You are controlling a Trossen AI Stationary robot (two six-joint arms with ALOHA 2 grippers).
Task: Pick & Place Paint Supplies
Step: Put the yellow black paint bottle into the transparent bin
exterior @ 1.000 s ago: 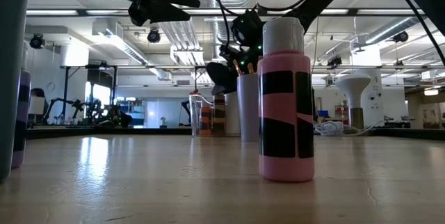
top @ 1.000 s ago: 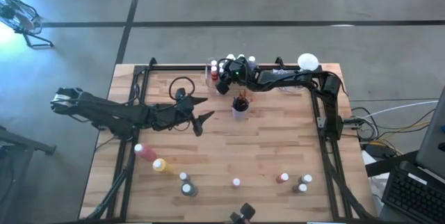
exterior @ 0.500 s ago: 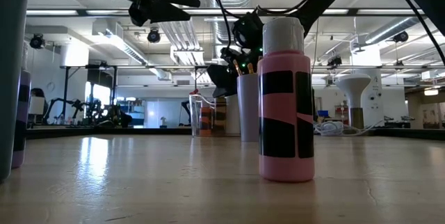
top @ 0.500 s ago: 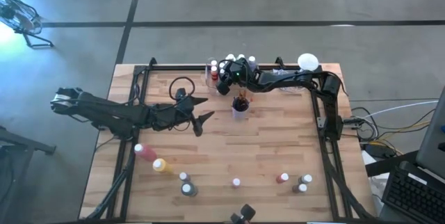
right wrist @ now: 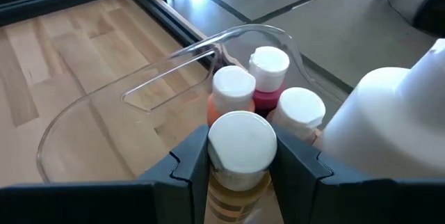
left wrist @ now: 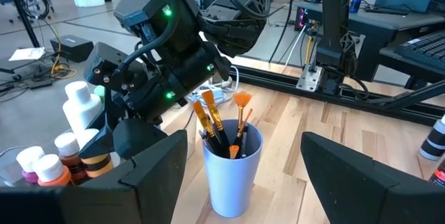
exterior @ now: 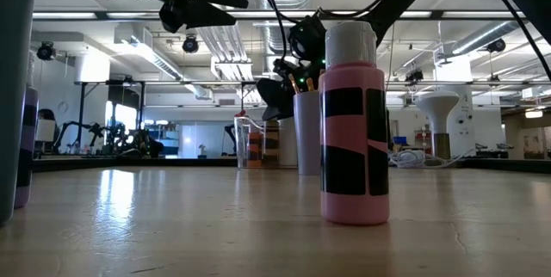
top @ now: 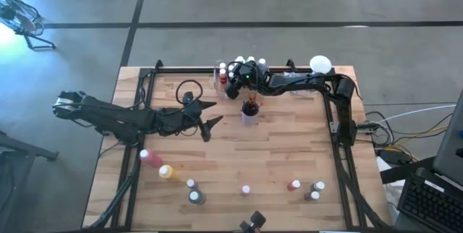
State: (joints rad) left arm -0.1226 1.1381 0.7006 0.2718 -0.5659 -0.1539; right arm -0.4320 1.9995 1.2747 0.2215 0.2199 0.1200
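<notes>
Two dark jointed arms; green indicator lights and black cabling on the right arm (left wrist: pixel 174 50); broad angular black fingers (left wrist: pixel 149 175)

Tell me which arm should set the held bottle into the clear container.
Right. The right gripper is shut on a white-capped bottle directly over the clear container of bottles. The left gripper hangs open mid-table, facing the brush cup.
</notes>
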